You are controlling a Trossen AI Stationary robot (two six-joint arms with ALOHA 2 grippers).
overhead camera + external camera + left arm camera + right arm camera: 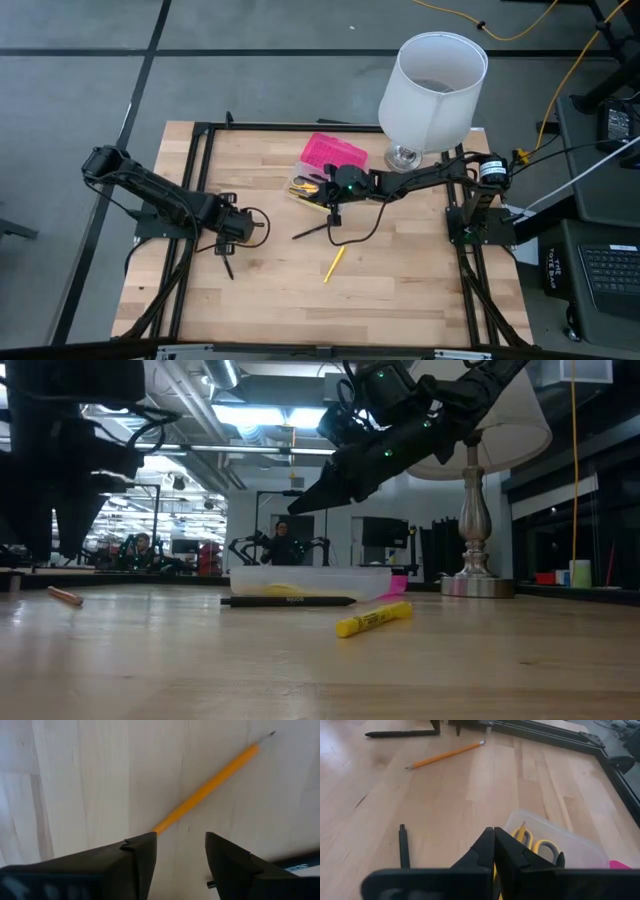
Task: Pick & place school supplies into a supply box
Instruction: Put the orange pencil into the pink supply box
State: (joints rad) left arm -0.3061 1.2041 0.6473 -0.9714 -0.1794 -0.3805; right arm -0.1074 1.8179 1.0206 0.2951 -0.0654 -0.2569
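high view: i see my right gripper (334,214) just beside the box (325,168), a black pen (311,231) at its tip and a yellow marker (333,264) nearer me. left gripper (227,262) is at the left side.

low view: right gripper hangs above the pen and marker, clear of the table.

left wrist: fingers (137,857) narrowly apart, empty, a pencil (210,782) running from between them.

right wrist: fingers pressed together, empty; scissors (535,845) show inside the box.
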